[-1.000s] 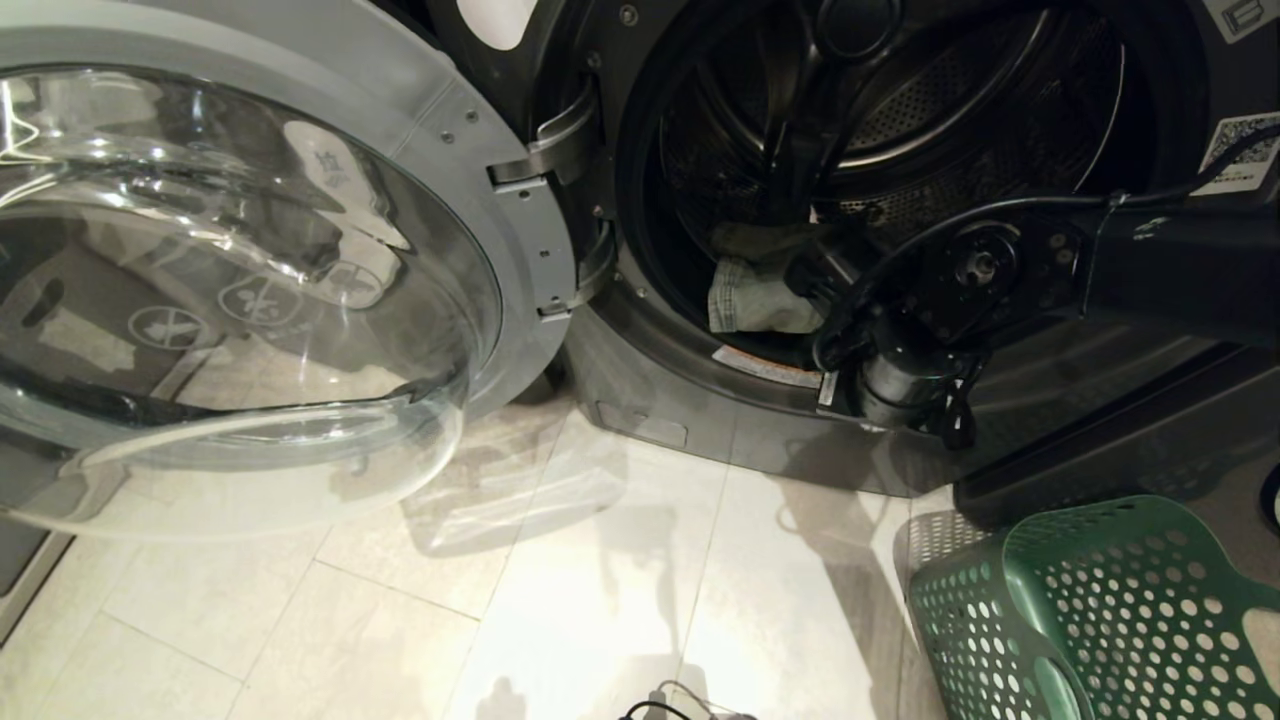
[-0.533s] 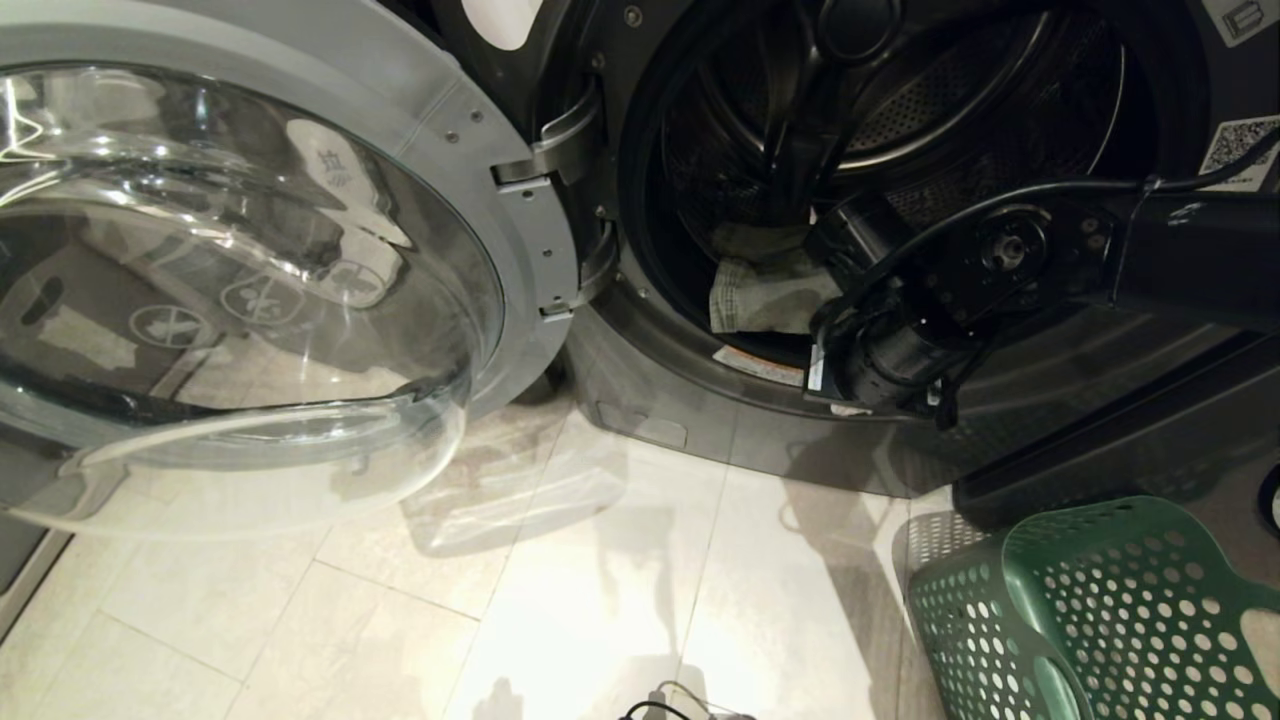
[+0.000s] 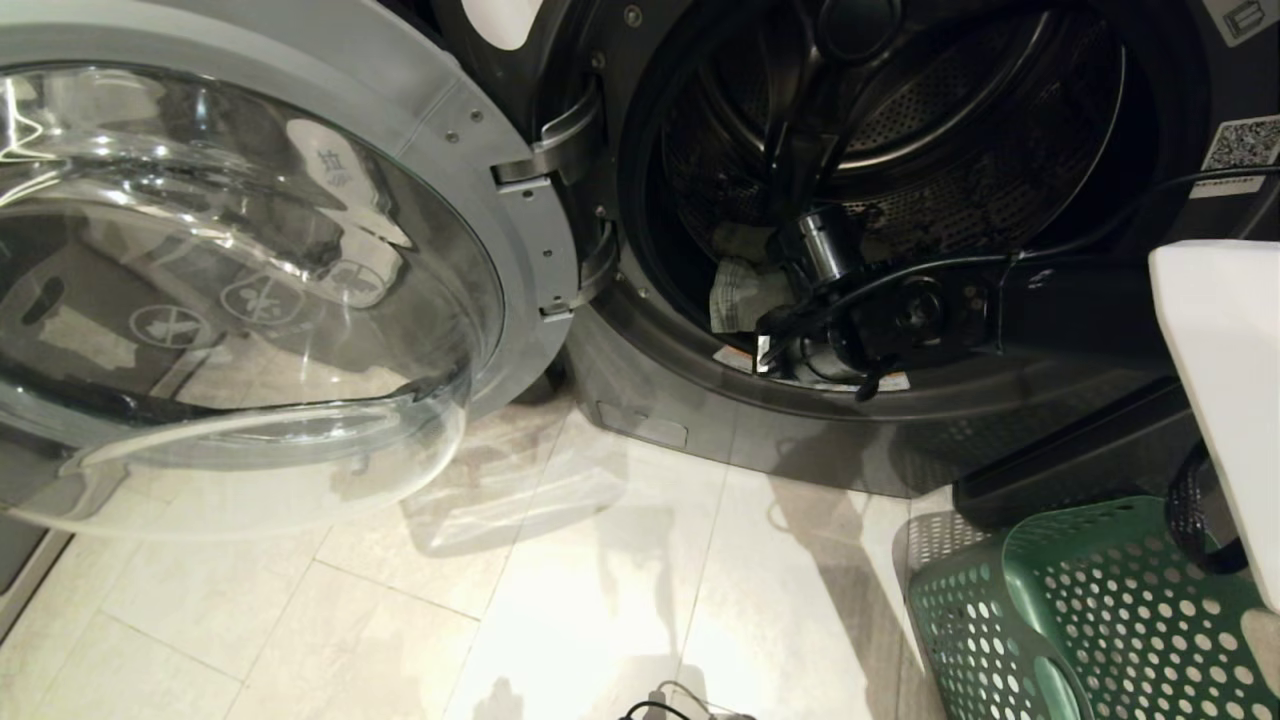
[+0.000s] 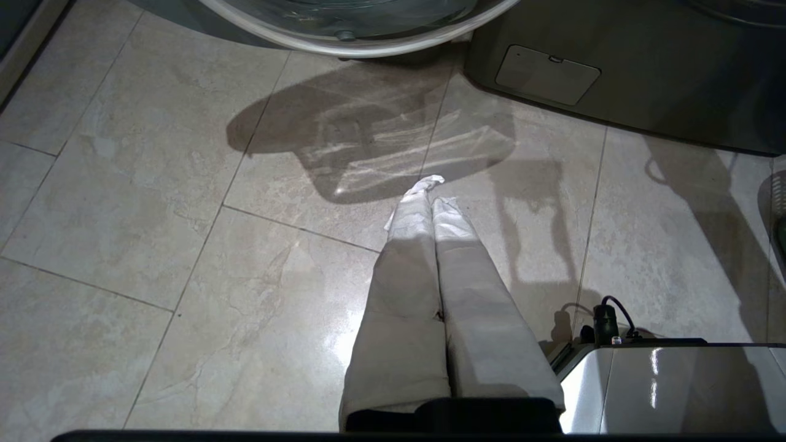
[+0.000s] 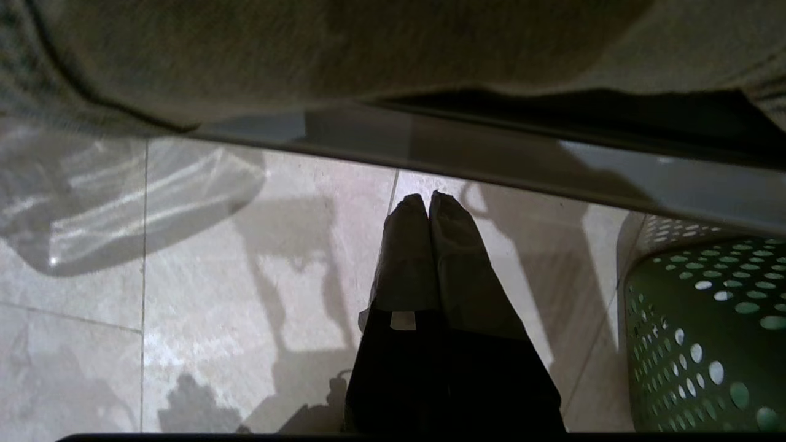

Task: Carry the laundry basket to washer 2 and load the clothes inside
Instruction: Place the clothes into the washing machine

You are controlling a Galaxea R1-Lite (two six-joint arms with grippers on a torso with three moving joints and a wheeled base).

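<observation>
**A:** Standing here by the washer (image 3: pixel 900 440). From up top: door (image 3: pixel 250 270) swung wide open, and the right arm (image 3: pixel 1050 300) reaches across the drum (image 3: pixel 960 120) mouth. I can't make out the right pincer itself from this angle, only the wrist at the lower lip. Just past that wrist there's a light crumpled piece of clothes (image 3: pixel 740 295) lying inside the drum. The green laundry basket (image 3: pixel 1080 610) sits on the floor (image 3: pixel 560 600) below and to the arm's own side, well apart from the wrist.

**B:** And the left one?

**A:** Its wrist cam shows the left pincer (image 4: pixel 431 187) hanging low over the floor tiles (image 4: pixel 153 245), wrapped fingers (image 4: pixel 457 227) pressed together, nothing in them. Ahead of the tips is the door's lower rim (image 4: pixel 344 43) and the washer's dark base with a small hatch (image 4: pixel 546 73). A corner of the robot's own base (image 4: pixel 663 387) sits right beside it.

**B:** Right wrist cam?

**A:** The right pincer (image 5: pixel 428 199) is together too, tips touching, empty. Cloth (image 5: pixel 307 55) fills the picture beyond the tips, along with the washer's front edge (image 5: pixel 552 166). I can't tell if it touches the fabric. The basket wall (image 5: pixel 706 344) is off to one side of the fingers (image 5: pixel 457 258), near but apart.
</observation>
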